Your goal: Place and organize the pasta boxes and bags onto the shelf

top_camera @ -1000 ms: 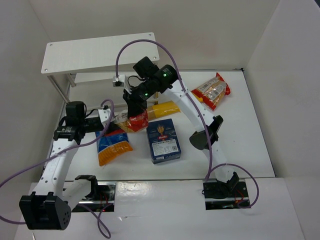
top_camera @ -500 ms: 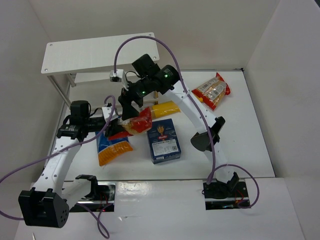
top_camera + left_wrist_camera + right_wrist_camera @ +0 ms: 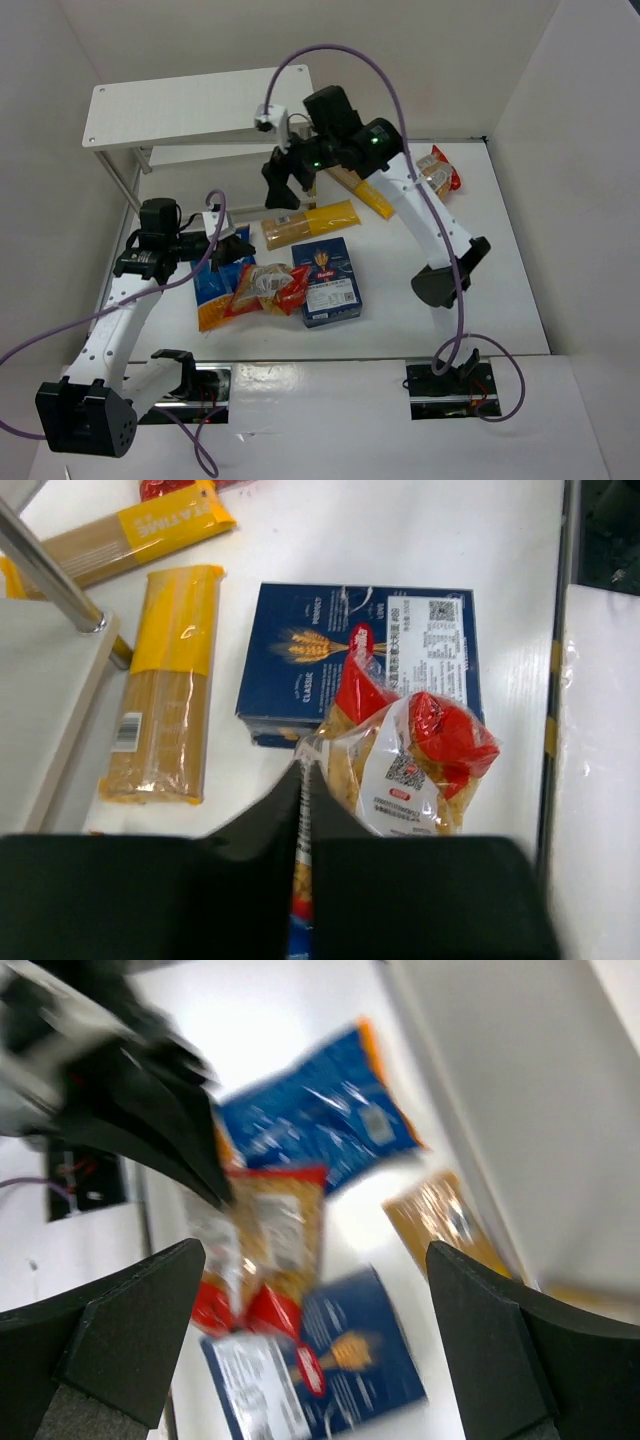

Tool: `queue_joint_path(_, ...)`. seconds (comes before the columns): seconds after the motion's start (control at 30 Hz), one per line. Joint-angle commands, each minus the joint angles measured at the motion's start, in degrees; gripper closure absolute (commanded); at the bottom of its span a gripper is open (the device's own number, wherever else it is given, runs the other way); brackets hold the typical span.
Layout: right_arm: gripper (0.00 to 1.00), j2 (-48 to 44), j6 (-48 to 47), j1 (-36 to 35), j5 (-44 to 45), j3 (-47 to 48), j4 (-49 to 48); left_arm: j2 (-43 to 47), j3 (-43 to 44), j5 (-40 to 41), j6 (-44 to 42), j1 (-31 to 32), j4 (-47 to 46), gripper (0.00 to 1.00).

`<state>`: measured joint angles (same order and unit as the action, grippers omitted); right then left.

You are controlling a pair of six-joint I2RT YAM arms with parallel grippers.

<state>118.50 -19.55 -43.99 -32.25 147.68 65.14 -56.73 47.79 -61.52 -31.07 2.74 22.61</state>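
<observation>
A red-edged clear bag (image 3: 268,288) of tan pasta lies tilted across the blue-and-orange bag (image 3: 213,300) and the dark blue box (image 3: 331,285). My left gripper (image 3: 240,256) is shut above this bag, holding nothing; in the left wrist view nothing is between the closed jaws of the left gripper (image 3: 304,780), with the bag (image 3: 415,760) just beyond. My right gripper (image 3: 283,186) hangs open above the table near the shelf (image 3: 190,105), holding nothing. In its view the right gripper (image 3: 315,1340) frames the bag (image 3: 265,1235) and box (image 3: 345,1370) far below.
Two long yellow packs (image 3: 310,222) (image 3: 364,194) lie behind the box. A second red-edged bag (image 3: 438,172) sits at the back right, partly behind the right arm. The shelf's silver leg (image 3: 50,580) and lower board (image 3: 40,700) are close on the left gripper's left.
The right gripper opened, let go of the red-edged bag, and rose back and right. The bag dropped onto the blue-and-orange bag and box. The left gripper shut above the bag.
</observation>
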Motion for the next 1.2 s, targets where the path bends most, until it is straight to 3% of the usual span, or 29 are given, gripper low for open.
queue_joint_path(0.0, 0.00, -7.91, 1.36, 7.13, 5.51, -7.64, -3.88, 0.92, 2.04, 1.90, -2.74, 0.16, 3.27, 0.82)
queue_joint_path(0.03, 0.00, -9.58, 1.88, 8.73, 6.49, -10.54, -6.06, 0.92, 2.04, 3.49, -8.68, 0.16, 5.58, 0.24)
queue_joint_path(0.1, 0.00, -15.29, 1.89, 12.07, 8.07, -20.03, -8.09, 2.23, 2.57, 7.36, -12.33, 1.29, 9.88, 0.00)
queue_joint_path(0.3, 0.00, -25.75, 1.89, 23.85, 10.54, -39.46, -8.10, 2.24, 6.96, 12.91, -26.13, 5.42, 24.72, 0.00)
queue_joint_path(0.47, 0.00, -35.25, 1.18, 28.51, 9.40, -55.88, -10.82, 1.63, 7.50, 15.01, -29.39, 9.99, 27.57, 0.00)
queue_joint_path(0.63, 0.00, -44.21, 0.65, 30.45, 9.93, -63.73, -12.85, -1.45, 2.93, 18.18, -26.42, 15.96, 22.93, 0.00)
queue_joint_path(0.77, 0.00, -45.37, 0.13, 33.70, 8.70, -64.79, -12.24, -3.91, -1.81, 22.22, -21.94, 18.96, 13.53, 0.00)
queue_joint_path(1.17, 0.00, -48.10, -0.40, 36.78, 6.23, -67.08, -12.76, -6.20, -5.95, 29.26, -14.55, 20.11, -0.11, 0.00)
